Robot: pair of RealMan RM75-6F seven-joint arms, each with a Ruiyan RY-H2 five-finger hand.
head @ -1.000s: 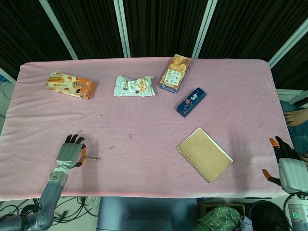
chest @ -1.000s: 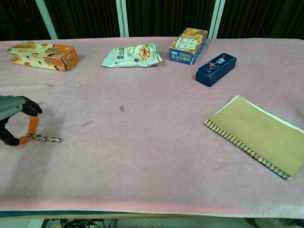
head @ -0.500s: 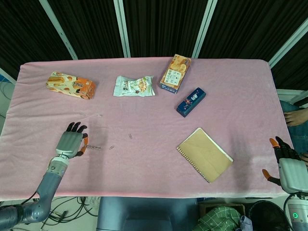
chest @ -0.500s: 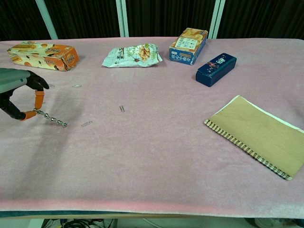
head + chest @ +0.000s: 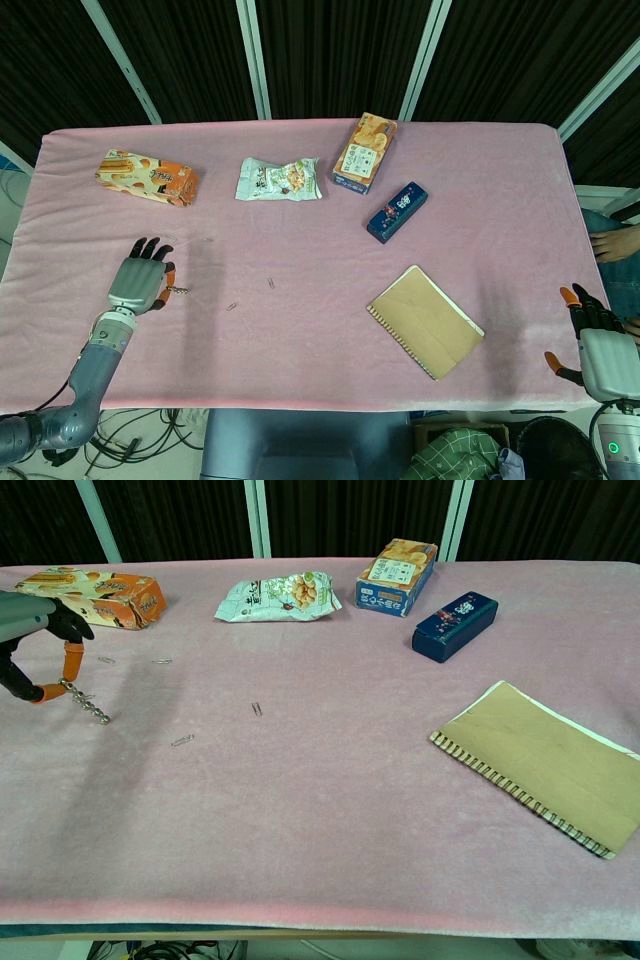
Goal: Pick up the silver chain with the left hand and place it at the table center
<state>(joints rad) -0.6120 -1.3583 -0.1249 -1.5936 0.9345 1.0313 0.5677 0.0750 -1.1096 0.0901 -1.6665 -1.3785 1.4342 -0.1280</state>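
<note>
The silver chain (image 5: pixel 86 704) is short and beaded. It hangs slanting from the left hand (image 5: pixel 35 650), pinched between orange-tipped fingers (image 5: pixel 72 662), above the desk's left side.

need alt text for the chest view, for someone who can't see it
At the far left edge, the robot's left hand pinches a short silver chain that dangles above the pink cloth-covered table. An orange snack box, a white snack packet, a blue-and-orange biscuit box and a dark blue case line the far side; a tan spiral notebook lies at right.
</note>
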